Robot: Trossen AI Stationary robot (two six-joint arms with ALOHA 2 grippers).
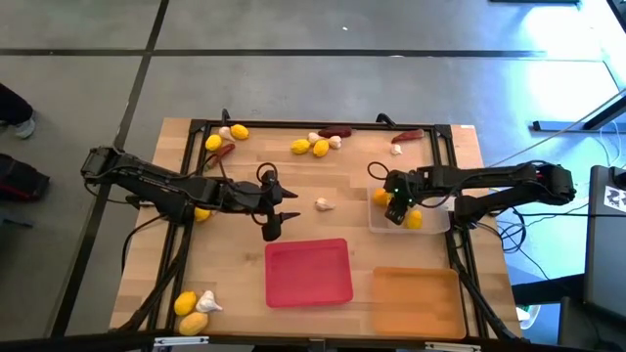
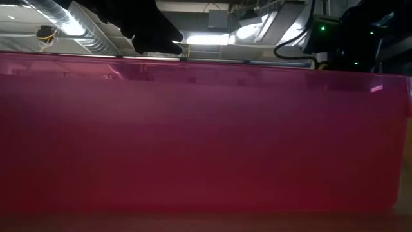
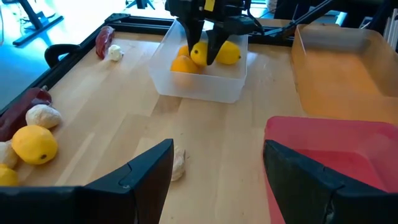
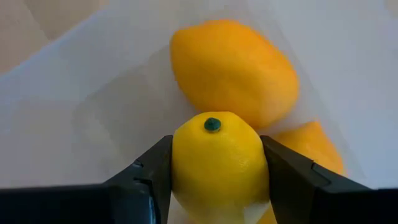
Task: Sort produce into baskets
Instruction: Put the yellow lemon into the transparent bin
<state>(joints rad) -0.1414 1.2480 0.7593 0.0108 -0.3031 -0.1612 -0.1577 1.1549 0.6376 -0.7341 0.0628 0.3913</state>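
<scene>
Right gripper (image 4: 214, 180) clamps a yellow oval lemon (image 4: 219, 163) between its dark fingers, inside the clear translucent rectangular tray (image 1: 430, 227) where two orange-yellow lemons (image 4: 236, 68) already lie. Left gripper (image 3: 217, 168) hovers with fingers spread wide and empty over the wooden table (image 1: 166, 244), near a whitish garlic bulb (image 1: 323, 204) and just beyond the shallow red tray (image 1: 308, 273).
</scene>
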